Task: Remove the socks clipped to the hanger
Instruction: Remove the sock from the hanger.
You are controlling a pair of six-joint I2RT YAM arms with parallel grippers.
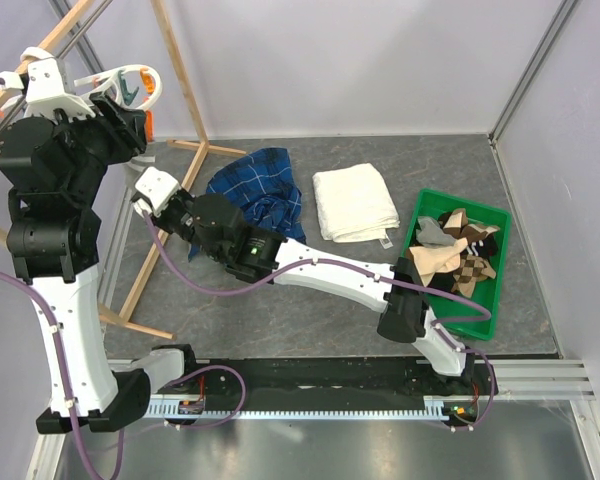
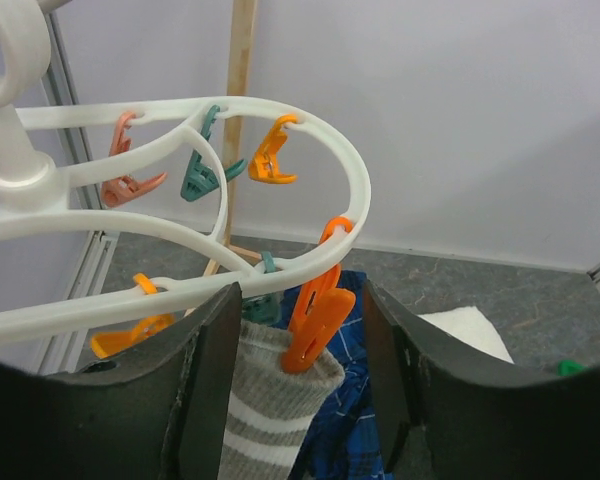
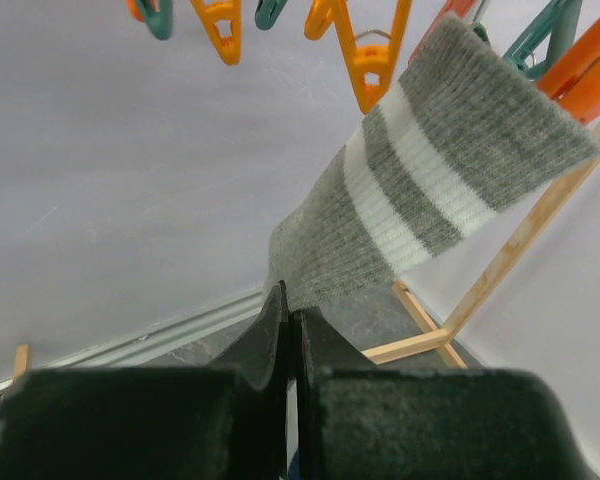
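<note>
The white round hanger with orange and teal clothespins hangs at the top left. One grey sock with white stripes is clipped to it by an orange clothespin. My left gripper is open, with its fingers on either side of that clothespin and the sock's cuff. My right gripper is below and is shut on the sock's lower end. In the top view the left gripper is at the hanger and the right gripper is below it. Several other socks lie in a green bin.
The green bin sits at the right. A blue plaid shirt and a folded white towel lie on the grey table. Wooden rack poles stand around the hanger, with their foot bars on the table.
</note>
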